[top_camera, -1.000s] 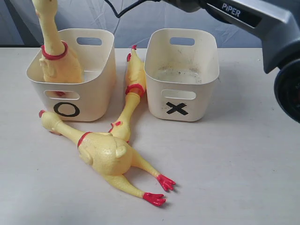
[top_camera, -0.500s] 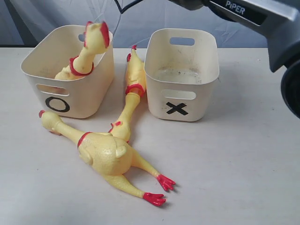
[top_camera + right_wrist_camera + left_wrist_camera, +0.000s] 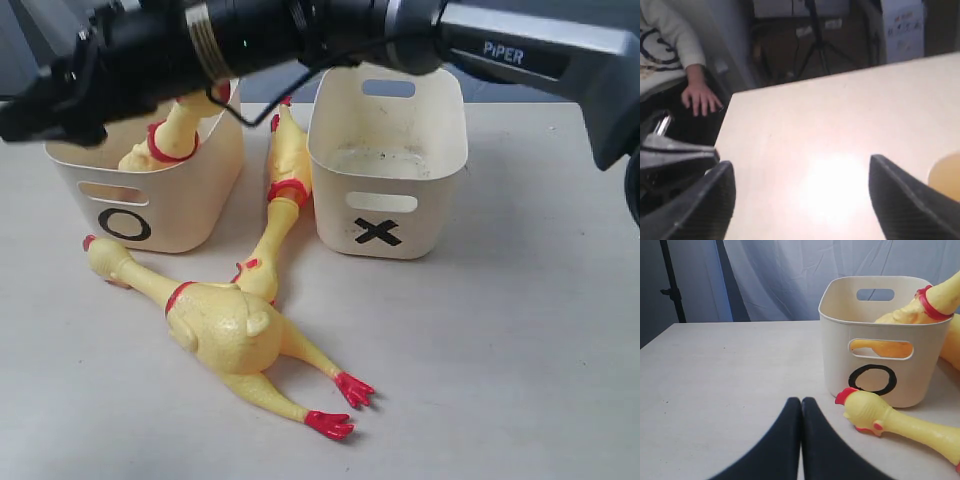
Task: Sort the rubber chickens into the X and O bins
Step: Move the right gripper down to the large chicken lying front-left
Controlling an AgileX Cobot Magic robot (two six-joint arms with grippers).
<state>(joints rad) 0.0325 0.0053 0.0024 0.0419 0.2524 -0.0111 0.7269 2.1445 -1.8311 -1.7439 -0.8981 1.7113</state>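
Observation:
One plump rubber chicken [image 3: 172, 135] leans in the O bin [image 3: 200, 200], its neck over the rim. A second plump chicken [image 3: 225, 330] lies on the table in front of that bin, head [image 3: 867, 412] by the O mark [image 3: 872, 379]. The slim chicken [image 3: 283, 180] lies between the O bin and the X bin [image 3: 420, 215], which holds nothing. My right arm [image 3: 250, 35] stretches across above the O bin; its gripper [image 3: 801, 162] is open over bare table. My left gripper [image 3: 801, 400] is shut and empty, raised above the table beside the O bin [image 3: 920, 370].
The right wrist view shows the table's edge with a seated person's hand [image 3: 701, 100] and a tripod [image 3: 820, 42] beyond it. A grey curtain hangs behind the bins. A yellowish shape [image 3: 946, 172] sits at that view's border; I cannot tell what it is.
The chicken that stood upright in the O bin has dropped and now leans over the rim; the bin slid slightly left. My right arm has swung across above the O bin.

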